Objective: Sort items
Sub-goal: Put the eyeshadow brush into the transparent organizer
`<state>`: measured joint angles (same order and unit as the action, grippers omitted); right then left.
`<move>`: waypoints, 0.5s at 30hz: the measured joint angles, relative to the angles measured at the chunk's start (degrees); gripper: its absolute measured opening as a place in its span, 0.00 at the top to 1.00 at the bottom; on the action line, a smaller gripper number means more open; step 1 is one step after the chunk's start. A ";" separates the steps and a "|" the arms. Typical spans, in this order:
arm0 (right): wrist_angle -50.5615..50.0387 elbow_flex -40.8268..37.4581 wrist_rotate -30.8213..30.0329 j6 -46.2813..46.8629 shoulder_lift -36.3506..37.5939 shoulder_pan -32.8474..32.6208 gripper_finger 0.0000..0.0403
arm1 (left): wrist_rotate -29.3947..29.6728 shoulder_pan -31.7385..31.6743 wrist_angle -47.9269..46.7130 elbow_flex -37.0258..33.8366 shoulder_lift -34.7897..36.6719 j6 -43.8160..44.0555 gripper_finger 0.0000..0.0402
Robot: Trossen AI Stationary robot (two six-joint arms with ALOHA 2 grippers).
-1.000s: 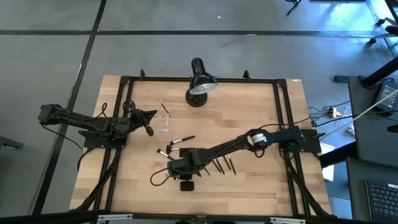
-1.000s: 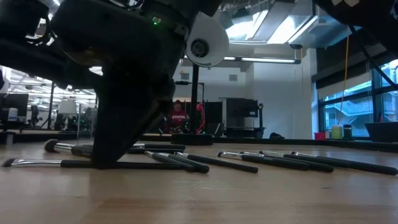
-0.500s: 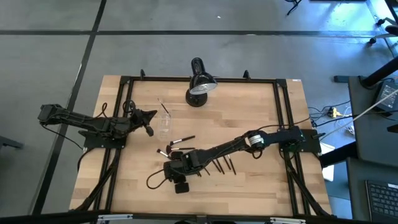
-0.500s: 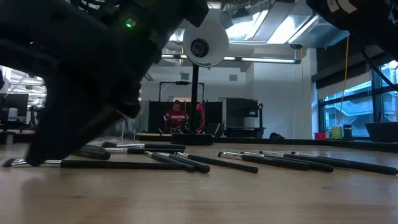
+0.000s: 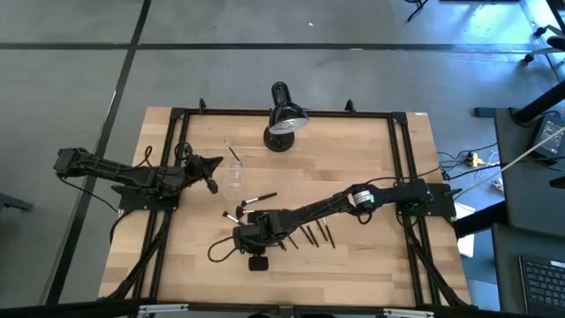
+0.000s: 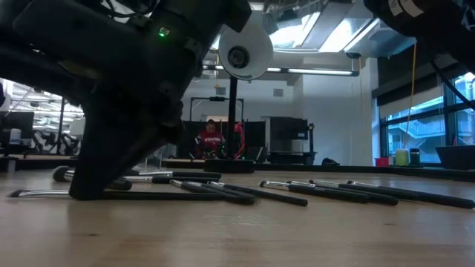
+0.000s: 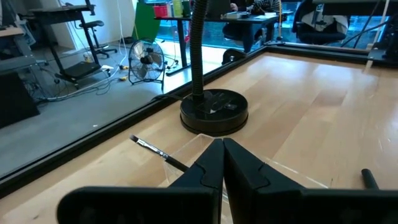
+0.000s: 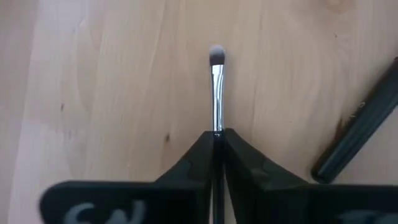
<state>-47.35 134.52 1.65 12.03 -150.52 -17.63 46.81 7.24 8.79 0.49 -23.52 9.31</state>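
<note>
Several thin dark makeup brushes lie flat on the wooden table: a row [image 5: 311, 234], also seen in the low view [image 6: 326, 192], and two more [image 5: 256, 201] [image 5: 231, 215]; one [image 5: 231, 150] leans in the clear cup [image 5: 234, 177]. My right gripper [image 5: 244, 237] [image 8: 216, 134] reaches to the table's middle near part and is shut on one brush [image 8: 216, 87], whose pale tip [image 8: 216, 56] points away from the fingers. My left gripper [image 5: 212, 164] [image 7: 222, 152] waits shut beside the cup, touching nothing. My right gripper pinches a brush between its two fingers at the handle end of the silvery ferrule [image 8: 216, 127]. The fingers come from above, slanting down, and lie across the brush. The brush stays level at table height, its ferrule end [image 6: 33, 193] sticking out toward the table's left.
A black desk lamp [image 5: 282, 119] stands at the far middle, its base [image 7: 214, 112] ahead of my left gripper. Another dark brush handle [image 8: 360, 134] lies close beside the held one. A black frame [image 5: 402, 159] borders the table. Bare wood lies along the near edge [image 5: 353, 274].
My right gripper has shifted a little toward the table's left, tipped over on the way, and now stands steeper again. The brush at its fingers has stayed level at table height. My left arm has kept still.
</note>
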 joint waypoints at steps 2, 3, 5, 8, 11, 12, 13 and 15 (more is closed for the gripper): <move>-0.10 -0.02 -0.05 -0.24 0.02 -0.04 0.94 | 0.01 -0.01 -0.01 0.00 0.01 0.02 0.99; -0.10 -0.06 0.03 -0.30 0.02 -0.04 0.95 | 0.00 0.01 0.01 0.00 0.01 0.02 0.99; -0.10 -0.07 0.08 -0.31 0.02 -0.04 0.95 | 0.00 0.01 0.01 0.00 0.01 0.04 0.99; -0.08 -0.13 -0.27 -0.44 0.02 0.10 0.94 | -0.01 0.01 0.01 0.00 0.01 0.04 0.99; 0.67 -0.25 0.17 0.68 0.04 0.26 0.94 | -0.01 0.01 -0.02 0.00 -0.01 0.04 0.99; 1.30 -0.33 0.54 1.09 0.42 0.34 0.94 | -0.05 0.06 -0.02 0.00 0.01 0.02 0.99; 1.99 -0.44 1.22 1.33 0.59 0.49 0.94 | -0.29 0.19 -0.03 0.00 0.01 0.04 0.99; 3.44 -0.50 2.98 2.22 0.93 0.79 0.95 | -1.45 0.60 -0.02 0.00 0.01 0.04 0.99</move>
<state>-43.91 134.02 4.63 14.26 -149.59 -16.83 45.37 7.83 8.78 0.49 -23.51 9.34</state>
